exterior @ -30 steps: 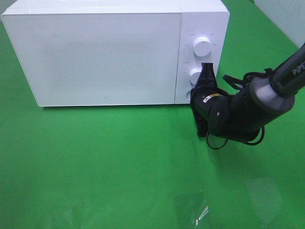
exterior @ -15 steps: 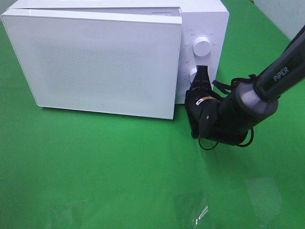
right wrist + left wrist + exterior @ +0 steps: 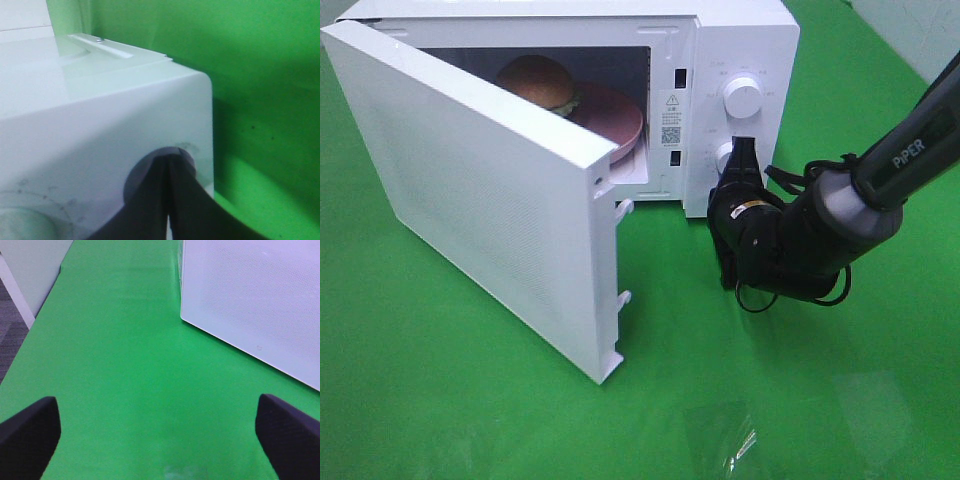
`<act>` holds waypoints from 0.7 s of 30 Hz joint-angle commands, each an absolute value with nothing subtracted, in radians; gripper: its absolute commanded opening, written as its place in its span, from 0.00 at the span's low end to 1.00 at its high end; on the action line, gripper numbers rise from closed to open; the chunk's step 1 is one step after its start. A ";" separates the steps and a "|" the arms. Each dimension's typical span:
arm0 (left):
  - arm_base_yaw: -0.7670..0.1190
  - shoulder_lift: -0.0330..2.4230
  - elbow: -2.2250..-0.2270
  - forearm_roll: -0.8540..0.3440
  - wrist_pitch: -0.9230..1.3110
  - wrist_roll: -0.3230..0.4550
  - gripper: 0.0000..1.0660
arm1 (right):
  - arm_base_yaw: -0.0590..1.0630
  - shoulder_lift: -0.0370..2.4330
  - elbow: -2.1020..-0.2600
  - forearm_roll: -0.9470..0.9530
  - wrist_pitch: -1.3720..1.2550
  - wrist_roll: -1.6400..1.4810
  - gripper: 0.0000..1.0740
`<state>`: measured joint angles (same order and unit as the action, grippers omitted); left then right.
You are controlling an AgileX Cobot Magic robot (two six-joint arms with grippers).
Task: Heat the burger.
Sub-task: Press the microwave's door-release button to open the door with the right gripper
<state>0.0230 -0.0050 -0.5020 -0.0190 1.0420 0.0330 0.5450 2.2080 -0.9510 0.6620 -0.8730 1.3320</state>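
A green table (image 3: 470, 400) fills the view. The left pincer (image 3: 159, 430) hangs over it, jaws spread wide and holding nothing, with the swung-open door (image 3: 470, 200) just ahead of it. The right pincer (image 3: 744, 150) is closed tight on nothing, its tips at a round button (image 3: 137, 177) on the microwave (image 3: 740, 40). Beyond that pincer and to its left, inside the microwave, the burger (image 3: 535, 80) sits on a pink plate (image 3: 615, 115).

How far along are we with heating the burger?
Done: the burger sits on its plate inside the microwave. In hand: the shut right gripper tips the round button, and the door stands open. Left, probably: closing the door and setting the dial; the left gripper hangs open nearby.
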 commanded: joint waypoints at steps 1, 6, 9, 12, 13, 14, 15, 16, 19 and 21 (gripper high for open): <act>0.024 -0.023 -0.500 -0.025 1.036 0.035 0.92 | 0.480 2.187 -1.080 0.541 -1.141 1.327 0.00; 0.024 -0.023 -0.500 -0.025 1.036 0.035 0.92 | 0.507 2.151 -1.039 0.535 -1.072 1.331 0.00; 0.024 -0.023 -0.500 -0.025 1.036 0.035 0.92 | 0.517 2.140 -1.016 0.535 -1.060 1.335 0.00; 0.024 -0.023 -0.500 -0.025 1.036 0.035 0.92 | 0.531 2.111 -0.964 0.513 -1.029 1.359 0.00; 0.024 -0.023 -0.500 -0.025 1.036 0.035 0.92 | 0.531 2.111 -0.964 0.513 -1.029 1.359 0.00; 0.024 -0.023 -0.500 -0.024 1.036 0.035 0.92 | 0.537 2.092 -0.938 0.505 -1.019 1.372 0.00; 0.024 -0.023 -0.500 -0.024 1.036 0.035 0.92 | 0.540 2.083 -0.923 0.499 -1.015 1.379 0.00; 0.024 -0.023 -0.500 -0.024 1.036 0.035 0.92 | 0.540 2.083 -0.923 0.499 -1.015 1.379 0.00; 0.024 -0.023 -0.500 -0.023 1.036 0.035 0.92 | 0.555 2.041 -0.867 0.482 -0.992 1.379 0.01; 0.024 -0.023 -0.500 -0.023 1.036 0.035 0.92 | 0.561 2.018 -0.840 0.457 -0.939 1.379 0.01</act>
<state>0.0230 -0.0050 -0.5020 -0.0190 1.0420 0.0330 0.5470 2.0920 -0.8420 0.5700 -0.8460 1.3720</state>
